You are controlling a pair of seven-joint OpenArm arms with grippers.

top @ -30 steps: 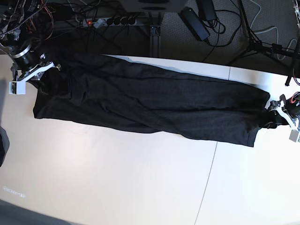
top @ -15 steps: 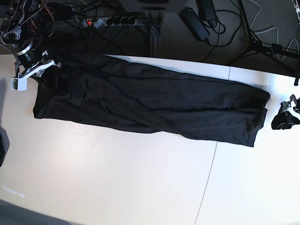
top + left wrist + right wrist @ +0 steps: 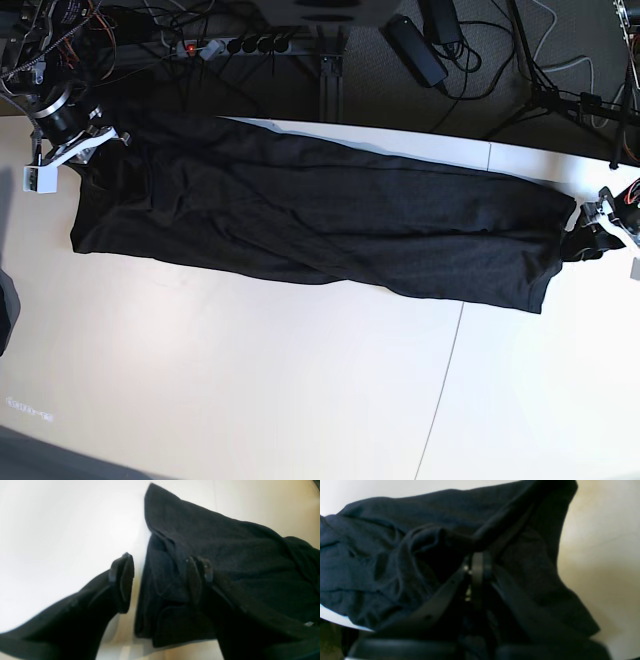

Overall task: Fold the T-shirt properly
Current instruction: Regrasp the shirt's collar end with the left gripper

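The left gripper (image 3: 160, 580) stands partly open, one finger (image 3: 122, 585) over bare table and the other (image 3: 197, 580) against the cloth, so that the layered end of the T-shirt (image 3: 225, 555) lies between the jaws but is not pinched. The right gripper (image 3: 477, 567) is closed down to a thin slit with dark fabric bunched all round it; it appears to pinch the shirt's edge, though the wrist view is too dark there to be sure.

In the base view the T-shirt (image 3: 320, 215) lies as a long, narrow black band across the white table (image 3: 250, 380), running from the upper left of the frame down to the right edge – the right gripper (image 3: 70, 145) at its upper-left end, the left gripper (image 3: 590, 240) at its right end.

The step in hand looks like a re-grasp of the right-hand end. To do it well, the open jaws should slide further in until they straddle every layer at the corner (a single layer caught would let the fold fall apart), then close squarely – with the far end held taut and level, so the band carries over without a twist.

No brand, label or writing can be read; a small pale tab (image 3: 309, 623) at the lower right of the left wrist view is too blurred to make out.
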